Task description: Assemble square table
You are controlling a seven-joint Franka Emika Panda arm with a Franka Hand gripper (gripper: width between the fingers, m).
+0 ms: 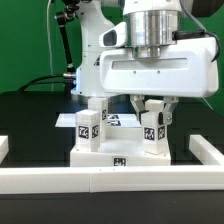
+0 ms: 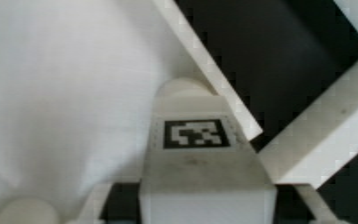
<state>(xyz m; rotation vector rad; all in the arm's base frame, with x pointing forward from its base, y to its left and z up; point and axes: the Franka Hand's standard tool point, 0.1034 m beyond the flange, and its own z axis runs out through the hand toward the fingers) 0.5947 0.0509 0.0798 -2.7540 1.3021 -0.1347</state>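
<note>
so the hand (image 1: 153, 103) is being held straight above the right-hand leg (image 1: 153, 130) in the exterior view, clenched on its top; that leg is being kept upright, long axis vertical, on the right near corner of the square table slab (image 1: 112, 152); a second leg (image 1: 88, 130) is standing at the left near corner; the slab is lying on the black bench (image 1: 30, 125), just behind the white border wall (image 1: 120, 181); probably the move is turning on that vertical axis staying lined up under the hand.

White border wall (image 1: 60, 179) (black tabletop (image 1: 30, 118))
</note>
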